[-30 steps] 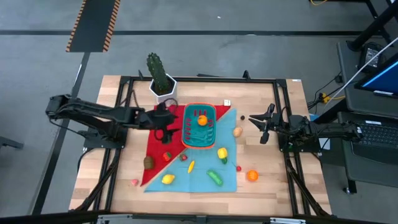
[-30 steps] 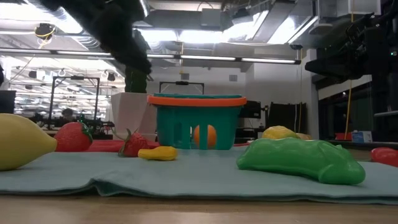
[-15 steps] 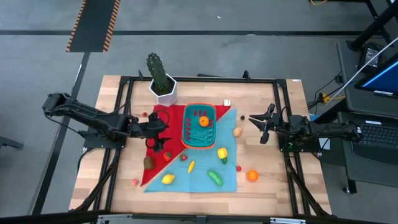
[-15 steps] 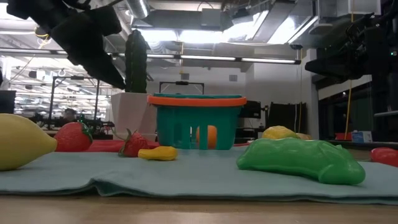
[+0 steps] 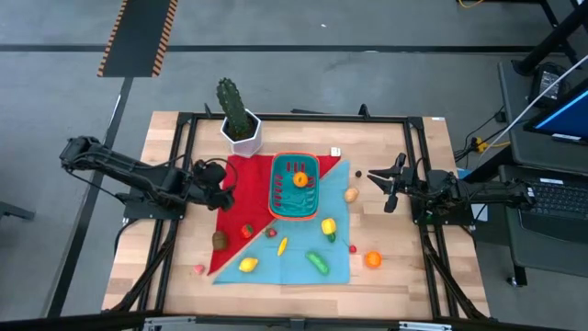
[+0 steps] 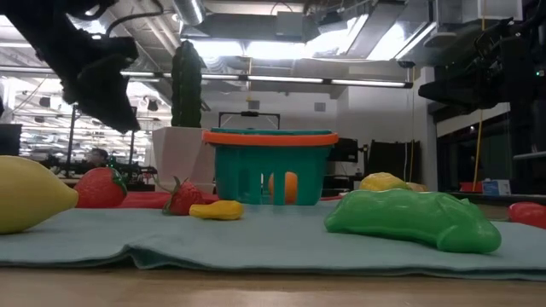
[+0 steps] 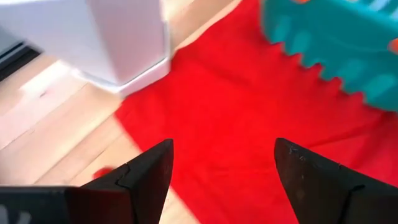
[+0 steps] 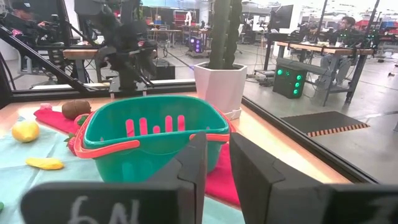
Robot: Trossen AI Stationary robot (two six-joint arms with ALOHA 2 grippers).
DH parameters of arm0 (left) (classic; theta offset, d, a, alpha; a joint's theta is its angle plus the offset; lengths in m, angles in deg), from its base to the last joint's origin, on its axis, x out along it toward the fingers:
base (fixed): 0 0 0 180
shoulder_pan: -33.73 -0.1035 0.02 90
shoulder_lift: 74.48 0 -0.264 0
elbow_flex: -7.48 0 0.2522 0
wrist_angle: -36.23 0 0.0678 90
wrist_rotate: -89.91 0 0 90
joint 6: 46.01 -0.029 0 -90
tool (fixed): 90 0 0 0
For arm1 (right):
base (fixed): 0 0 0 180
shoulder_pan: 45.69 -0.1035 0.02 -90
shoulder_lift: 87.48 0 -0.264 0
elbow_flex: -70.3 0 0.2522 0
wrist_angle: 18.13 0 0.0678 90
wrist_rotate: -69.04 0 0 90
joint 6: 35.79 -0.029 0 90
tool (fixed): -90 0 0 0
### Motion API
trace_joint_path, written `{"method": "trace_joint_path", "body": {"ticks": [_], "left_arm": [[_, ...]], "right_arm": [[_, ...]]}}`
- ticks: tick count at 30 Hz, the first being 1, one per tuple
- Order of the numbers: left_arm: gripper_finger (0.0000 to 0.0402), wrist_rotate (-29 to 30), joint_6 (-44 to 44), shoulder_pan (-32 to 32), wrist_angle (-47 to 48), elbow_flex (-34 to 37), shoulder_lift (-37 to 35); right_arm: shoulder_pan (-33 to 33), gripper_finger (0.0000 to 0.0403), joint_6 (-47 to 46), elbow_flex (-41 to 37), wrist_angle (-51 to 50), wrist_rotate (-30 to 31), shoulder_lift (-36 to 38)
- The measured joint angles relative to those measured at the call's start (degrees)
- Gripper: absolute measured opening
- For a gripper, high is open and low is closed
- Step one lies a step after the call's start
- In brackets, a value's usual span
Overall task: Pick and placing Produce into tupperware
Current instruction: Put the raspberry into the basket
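The teal tupperware (image 5: 296, 187) with an orange-red rim stands on the red and teal cloths, an orange (image 5: 299, 178) inside it. Produce lies scattered on the cloths and the wood: a lemon (image 5: 248, 265), a green cucumber (image 5: 318, 263), a strawberry (image 5: 246, 231), a brown kiwi (image 5: 220, 240), a second orange (image 5: 372, 260). My left gripper (image 5: 223, 187) hangs open and tilted down over the red cloth's left edge (image 7: 205, 112), left of the tupperware, holding nothing. My right gripper (image 5: 384, 187) waits level at the right, fingers (image 8: 193, 168) nearly together, with nothing between them.
A tall green cactus in a white pot (image 5: 239, 124) stands at the back left, close to my left gripper. A black frame (image 5: 294, 117) runs around the table. A small red piece (image 7: 102, 171) lies on the bare wood by the cloth's edge.
My left gripper has drawn back from beside the tupperware toward the table's left edge, sinking a little and rolling about its own axis. Its fingers have stayed open. No produce has moved.
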Motion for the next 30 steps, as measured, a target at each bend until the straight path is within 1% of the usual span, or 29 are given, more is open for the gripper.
{"method": "trace_joint_path", "body": {"ticks": [5, 8, 13, 16, 19, 26, 30], "left_arm": [[0.0268, -0.21, 4.43, -1.72, 5.73, 0.0, 0.04], [0.0268, -0.78, 4.84, -2.85, 8.36, 0.0, 0.07], [0.0268, -1.6, 5.34, -5.18, 8.51, 0.0, 0.09], [0.0268, -1.87, 8.11, -7.65, 8.6, 0.0, 0.09], [0.0268, -3.9, 11.22, -10.64, 9.04, 0.0, 0.09], [0.0268, -4.97, 10.37, -17.51, 11.91, 0.02, 0.09], [0.0268, -6.33, 6.62, -21.07, 11.35, 0.02, 0.14]], "right_arm": [[0.0, 0.0073, 0.23, 0.0, 0.0, 0.0, 0.0], [0.0, 0.0073, 0.44, 0.0, 0.0, 0.15, 0.0], [0.0, 0.0073, 0.65, 0.0, 0.0, 0.2, 0.0], [0.0, 0.0073, 0.68, 0.0, 0.02, 0.2, 0.0], [0.01, 0.0073, 0.53, 0.0, 0.02, 0.2, 0.0], [0.01, 0.0073, 0.48, 0.0, 0.02, 0.22, 0.0], [0.0, 0.0073, 0.49, 0.0, 0.04, 0.22, 0.0]]}}
